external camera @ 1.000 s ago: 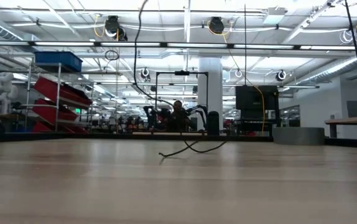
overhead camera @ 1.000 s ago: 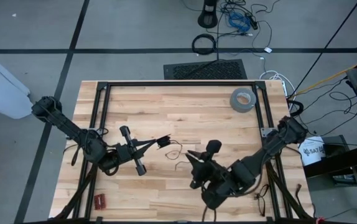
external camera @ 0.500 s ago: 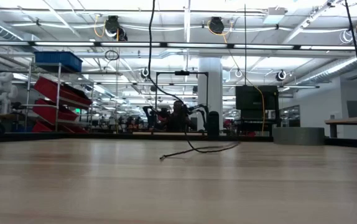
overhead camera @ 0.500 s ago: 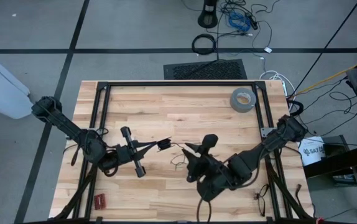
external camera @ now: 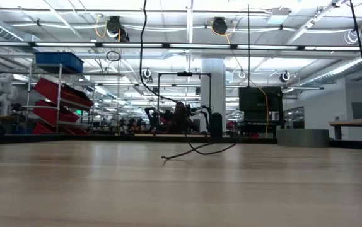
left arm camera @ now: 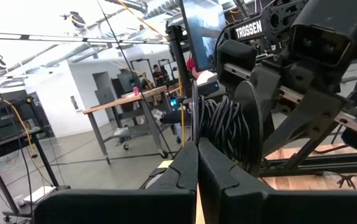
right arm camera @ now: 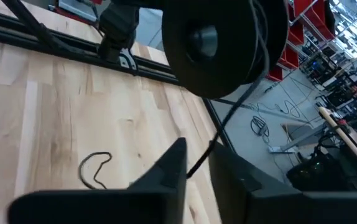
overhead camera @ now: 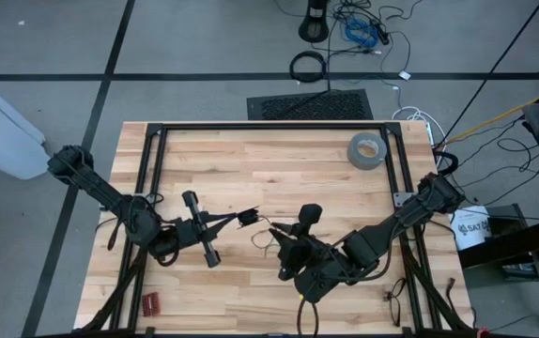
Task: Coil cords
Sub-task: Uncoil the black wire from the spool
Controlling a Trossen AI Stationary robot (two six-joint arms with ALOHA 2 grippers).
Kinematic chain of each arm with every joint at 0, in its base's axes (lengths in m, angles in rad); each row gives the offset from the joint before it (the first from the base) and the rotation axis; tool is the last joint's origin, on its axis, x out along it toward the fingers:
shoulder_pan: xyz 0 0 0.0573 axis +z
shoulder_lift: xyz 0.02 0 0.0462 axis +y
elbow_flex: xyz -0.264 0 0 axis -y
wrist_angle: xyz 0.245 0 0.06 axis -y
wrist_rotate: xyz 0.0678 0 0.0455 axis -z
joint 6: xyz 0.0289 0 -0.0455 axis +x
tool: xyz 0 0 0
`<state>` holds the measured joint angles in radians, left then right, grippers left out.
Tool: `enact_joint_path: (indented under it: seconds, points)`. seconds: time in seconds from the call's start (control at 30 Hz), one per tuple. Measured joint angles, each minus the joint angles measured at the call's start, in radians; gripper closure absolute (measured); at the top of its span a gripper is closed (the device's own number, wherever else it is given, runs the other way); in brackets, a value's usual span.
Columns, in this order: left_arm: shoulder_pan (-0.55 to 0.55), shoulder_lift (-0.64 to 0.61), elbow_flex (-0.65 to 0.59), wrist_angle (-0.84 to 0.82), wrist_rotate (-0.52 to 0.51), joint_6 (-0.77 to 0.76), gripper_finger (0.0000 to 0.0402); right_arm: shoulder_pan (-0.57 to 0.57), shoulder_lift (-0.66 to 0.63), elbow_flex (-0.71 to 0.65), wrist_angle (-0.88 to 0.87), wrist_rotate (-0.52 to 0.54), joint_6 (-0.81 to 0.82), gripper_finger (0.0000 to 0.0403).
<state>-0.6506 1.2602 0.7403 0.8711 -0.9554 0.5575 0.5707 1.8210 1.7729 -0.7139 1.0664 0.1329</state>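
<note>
- left jaws are pressed flat together, fingers (left arm camera: 185, 168) meeting with no gap, and the thin edge of the cord's spool rises out of the pinch.
- just past those tips sits a tight wound bundle (left arm camera: 225, 127) of the same cord, the part already coiled by the look of it.
- from above, that bundle (overhead camera: 246, 217) shows as a small dark knot at the left tips, over the middle of the table (overhead camera: 251, 160).
- right jaws are only narrowly parted; the fingers (right arm camera: 166, 171) leave a slot and the cord (right arm camera: 198, 165) runs slantwise through it. the gap looks wider than the wire, so i read this as guiding, not clamping.
- the right arm (overhead camera: 382, 235) reaches in from the right edge, its tips just beside the left ones.
- the uncoiled rest lies slack on the wood as a loose loop (right arm camera: 94, 168), between the two arms in the overhead view (overhead camera: 265, 239), with one strand lifting off the table (external camera: 193, 151).
- handling, as a judgement: very thin, very light, limp but springy. it should slip through parted jaws easily and may snag or spring off the bundle.
- best hold is probably on the free run near the bundle, so each wrap stays short and taut.
- a grey tape roll (overhead camera: 366, 148) sits well apart at the far right corner.
</note>
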Motion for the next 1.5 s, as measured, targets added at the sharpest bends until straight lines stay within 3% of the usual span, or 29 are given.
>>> enact_joint_path:
  seconds: [0.13,0.4,0.7,0.93,1.27,1.5]
  points:
    - [0.000,0.000,0.000,0.000,0.000,0.000,0.0401,0.011,-0.012,0.000,-0.006,-0.002,0.001,0.0397]
    - [-0.006,0.000,0.000,-0.003,0.001,0.000,0.0401,0.042,-0.053,0.001,-0.110,0.010,0.089,0.0401]
    - [-0.021,0.001,0.000,0.005,0.001,0.005,0.0401,0.041,-0.065,0.002,-0.477,0.033,0.415,0.0402]
    - [-0.020,0.000,0.000,0.011,0.002,0.005,0.0401,0.039,-0.065,0.002,-0.512,0.032,0.467,0.0403]
    - [-0.023,0.000,0.000,0.066,0.064,0.020,0.0401,0.039,-0.065,0.001,-0.604,-0.082,0.543,0.0403]
    - [-0.026,-0.042,0.000,0.072,0.064,0.033,0.0401,0.039,-0.065,0.000,-0.683,-0.105,0.618,0.0403]
